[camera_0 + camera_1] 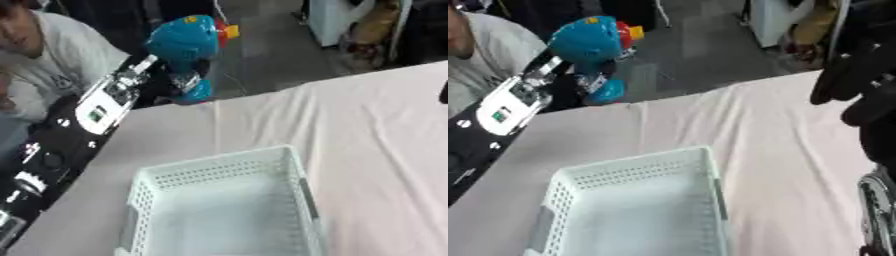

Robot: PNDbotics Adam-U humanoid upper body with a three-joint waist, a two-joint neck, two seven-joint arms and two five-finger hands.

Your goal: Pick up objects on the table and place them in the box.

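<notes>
My left hand [166, 75] is up past the far-left corner of the white basket [293, 165], raised off the worktop [385, 130], and its fingers are wrapped around a blue toy [185, 42], a toy drill with a yellow and red bit at its right-hand end and a blue foot below. The toy sits well beyond the basket's far rim, above the worktop's far edge, with the grey floor behind it. My left arm runs down from that hand along the basket's left side, black with a white panel on the forearm. The basket stands on the pink cloth of the worktop, close to me, its walls perforated and its inside bare as far as I can see. My right hand [859, 75] shows in the right eye view, to the right of the basket and further back, dark and hanging over the worktop; I cannot tell from here how its fingers are set. A person in a light shirt sits beyond the basket's left side, behind my left arm.
</notes>
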